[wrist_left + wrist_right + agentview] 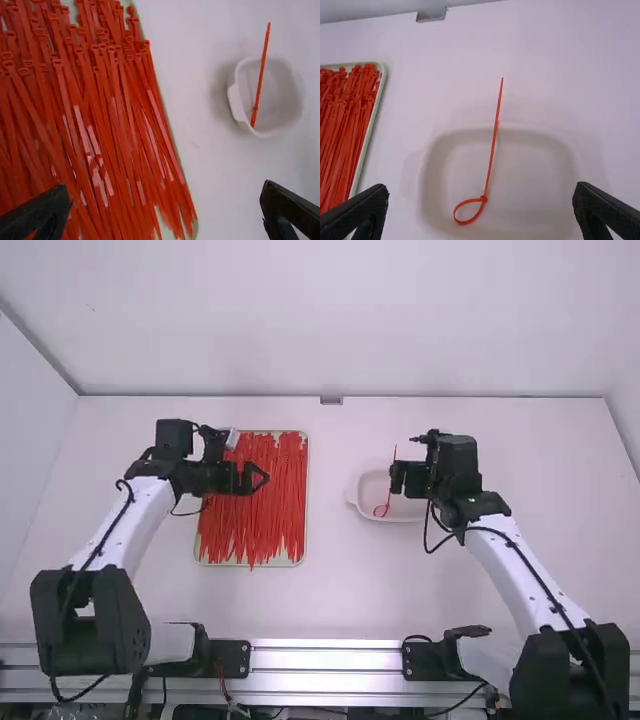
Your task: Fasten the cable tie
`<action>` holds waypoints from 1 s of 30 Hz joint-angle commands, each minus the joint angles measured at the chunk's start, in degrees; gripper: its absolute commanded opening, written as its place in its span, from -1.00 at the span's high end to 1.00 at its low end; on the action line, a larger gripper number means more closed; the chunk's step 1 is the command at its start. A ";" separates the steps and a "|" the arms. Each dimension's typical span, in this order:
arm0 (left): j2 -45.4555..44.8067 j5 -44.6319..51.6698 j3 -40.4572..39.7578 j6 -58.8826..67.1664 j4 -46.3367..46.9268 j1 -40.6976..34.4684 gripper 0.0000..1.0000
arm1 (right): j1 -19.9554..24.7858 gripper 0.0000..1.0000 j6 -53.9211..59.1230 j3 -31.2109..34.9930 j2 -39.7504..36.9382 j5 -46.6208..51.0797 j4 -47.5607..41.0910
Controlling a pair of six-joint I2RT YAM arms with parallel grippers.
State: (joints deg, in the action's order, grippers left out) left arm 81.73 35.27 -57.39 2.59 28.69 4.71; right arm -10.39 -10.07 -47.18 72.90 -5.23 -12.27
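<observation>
Rail: nearest my camera, a metal rail (330,655) runs along the bench's front edge and carries both arm bases.

Left gripper: I see the left gripper (255,478) (162,215) above the pile on the tray. Its jaws stand wide apart and it holds nothing.

Right gripper: the right gripper (397,478) (480,212) hangs over the dish. It too is spread wide and has hold of nothing.

Cable tie: one red cable tie (385,502) (259,80) (492,145) lies in the dish, its end threaded through the head so that it forms a small closed loop. The loop sits on the dish floor; the straight tail crosses the rim and sticks out beyond it. Neither gripper touches it.

Dish: a white dish (355,495) (232,95) (425,150) with rounded corners stands right of the tray, apart from it.

Tray: a pale tray (304,540) (372,125) sits left of centre.

Loose ties: a thick pile of loose ties (255,500) (75,125) (340,125), all red and unfastened, lies lengthwise on the tray.

Bench: the white bench (450,420) carries the tray and the dish. I note a small grey bracket (331,399) (431,15) at its far edge.
</observation>
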 commanded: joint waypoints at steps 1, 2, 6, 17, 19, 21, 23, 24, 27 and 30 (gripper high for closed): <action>-1.88 -0.37 -1.16 0.42 0.61 -0.20 -0.99 | -0.11 -0.96 0.07 -1.62 -0.90 0.79 -0.20; -2.05 -0.20 -1.16 0.98 0.92 -0.20 -0.99 | -0.11 -0.96 0.07 -1.62 -0.90 0.83 -0.17; -2.99 -0.95 -0.42 0.77 0.34 -0.95 -0.96 | 0.63 -0.94 0.80 -0.88 -1.65 1.52 0.58; -10.99 -8.96 7.58 -2.59 -7.67 -4.71 -0.68 | 8.80 -0.65 8.98 7.30 -9.83 5.23 8.76; -12.50 -10.47 9.09 -2.59 -9.18 -4.71 -0.63 | 10.35 -0.60 10.07 8.85 -11.38 5.23 10.31; -14.66 -12.63 11.25 -2.59 -11.34 -4.71 -0.55 | 10.39 -0.52 10.07 11.06 -13.59 5.23 12.27; -16.39 -14.36 12.98 -2.59 -13.07 -4.71 -0.49 | 10.39 -0.46 10.07 12.82 -15.36 5.23 12.27; -17.90 -15.86 14.49 -2.59 -14.58 -4.71 -0.44 | 10.39 -0.41 10.07 14.36 -16.89 5.23 12.27; -21.09 -19.06 17.68 -2.59 -17.77 -4.71 -0.33 | 10.39 -0.29 10.07 17.60 -20.14 5.23 12.27; -24.84 -22.81 21.43 -2.59 -21.52 -4.71 -0.20 | 10.39 -0.16 10.07 21.39 -23.93 5.23 12.27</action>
State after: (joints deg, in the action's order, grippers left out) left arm 59.13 16.60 -37.56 -0.03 7.55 -0.12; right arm 0.12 -0.43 -27.55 50.87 -0.27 -0.14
